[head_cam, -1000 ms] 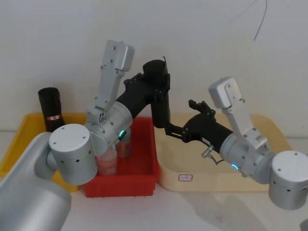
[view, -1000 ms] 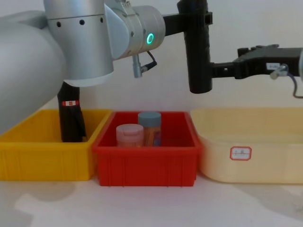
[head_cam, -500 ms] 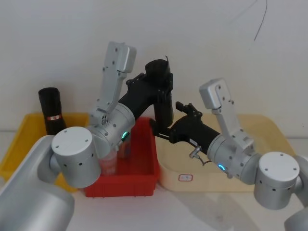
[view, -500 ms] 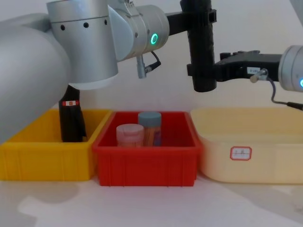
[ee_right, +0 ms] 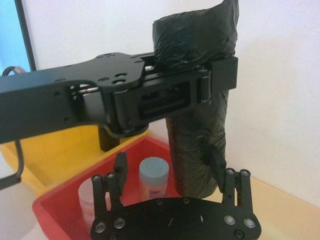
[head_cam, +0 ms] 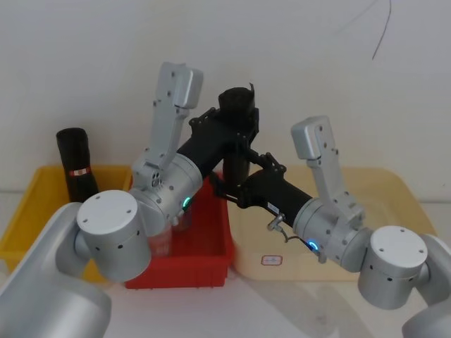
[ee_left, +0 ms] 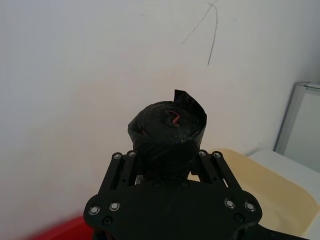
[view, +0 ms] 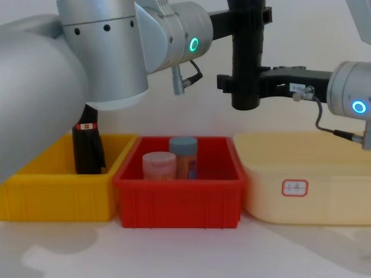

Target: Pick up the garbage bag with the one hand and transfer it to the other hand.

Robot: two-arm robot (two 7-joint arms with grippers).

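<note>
Change vs a sec ago: the right gripper (view: 240,84) has slid in from the tray side and now straddles the lower part of the garbage bag (view: 246,52); in the chest view one jaw tip pokes out past the roll's far edge, whereas before the gripper only reached its near flank. The left gripper (view: 250,13) has kept its jaws pinching the roll near the top; the roll is upright in mid-air, approx. over the join of the red bin (view: 179,197) and the beige tray (view: 324,194), and a bit higher than before.

Meaning, as I judge it: pick-up is done and the handover is at the pre-grasp stage; the right jaws must close on the roll, then the left can let go; release too early and the roll drops into the bin or tray.

Views: the right wrist view settles what the chest view can't; the right jaws are spread, one just beside the roll, the other w/ a clear gap, so no grip yet. The left wrist view shows the roll's top end between the left jaws, w/ a loose flap of plastic sticking up. The chest view gives the surroundings: a second black roll (view: 87,145) w/ a red-and-white band stands in the yellow bin (view: 52,200); two lidded jars (view: 158,166) sit in the red bin; both are well apart from the handover.
</note>
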